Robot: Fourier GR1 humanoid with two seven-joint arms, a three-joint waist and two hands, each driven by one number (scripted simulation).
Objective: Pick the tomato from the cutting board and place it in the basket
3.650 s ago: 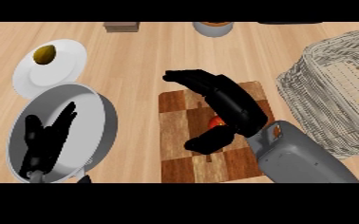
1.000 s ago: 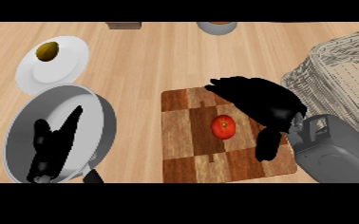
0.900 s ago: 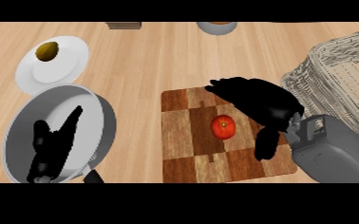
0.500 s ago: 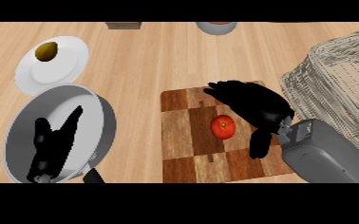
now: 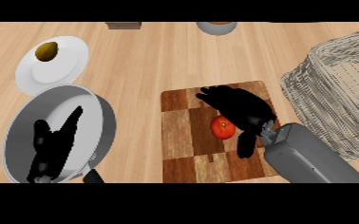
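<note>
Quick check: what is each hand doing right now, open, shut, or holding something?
Left hand: open, resting over the pan, holding nothing.
Right hand: open, arched over the tomato on the cutting board, not closed round it.

Tomato (image 5: 223,127) on cutting board (image 5: 184,142), basket (image 5: 329,90) right, pan (image 5: 98,123) left.

I count one tomato (image 5: 223,127) on one board (image 5: 188,142), one basket (image 5: 329,95) right of it, one pan (image 5: 91,123) and one plate (image 5: 60,69) left of it, and two hands (image 5: 238,105) (image 5: 52,147).
</note>
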